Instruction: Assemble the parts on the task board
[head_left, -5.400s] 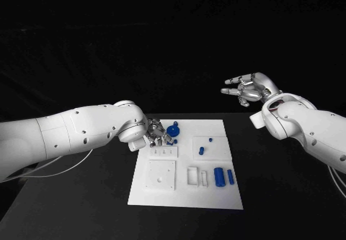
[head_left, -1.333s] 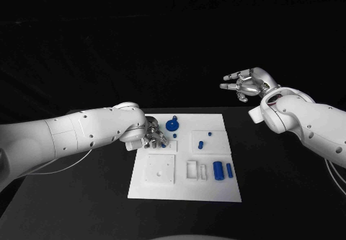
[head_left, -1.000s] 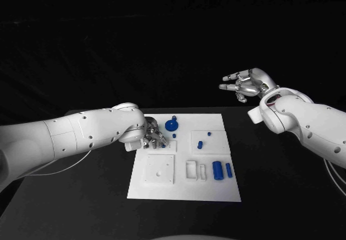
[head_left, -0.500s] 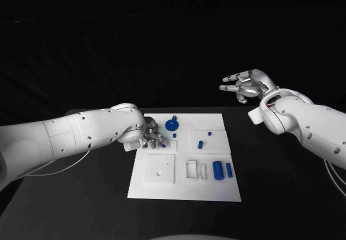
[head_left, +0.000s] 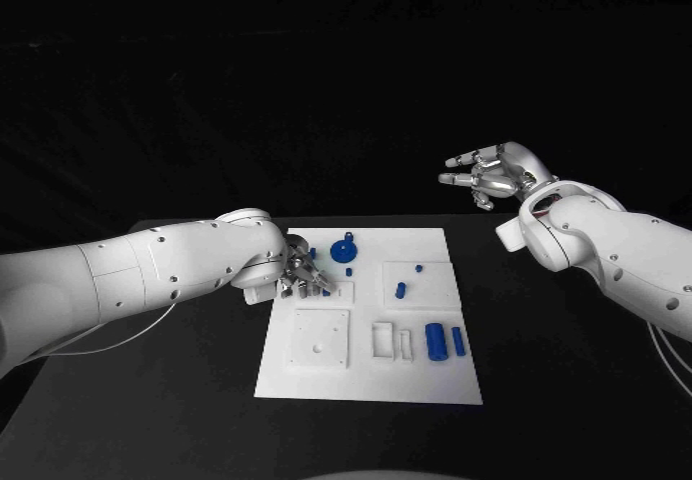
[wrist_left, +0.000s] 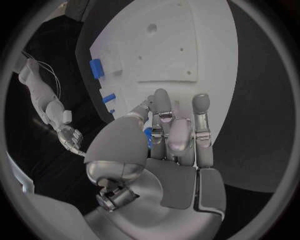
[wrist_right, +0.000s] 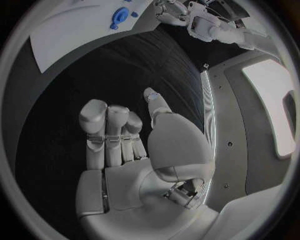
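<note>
Black bench, white task board (head_left: 368, 385): left robot hand (head_left: 300, 274) pinches a small blue part (wrist_left: 148, 137) at the board's far-left corner; right robot hand (head_left: 488, 174) hovers curled, empty. Several blue parts (head_left: 436, 340) lie loose; assembly looks early.

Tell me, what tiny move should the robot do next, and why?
Probably ease the left hand straight down to seat the small blue part between its fingers. That hand is low over the board's far left area, near the small block there. The right hand hangs curled, off the board, so it has no role yet.
</note>
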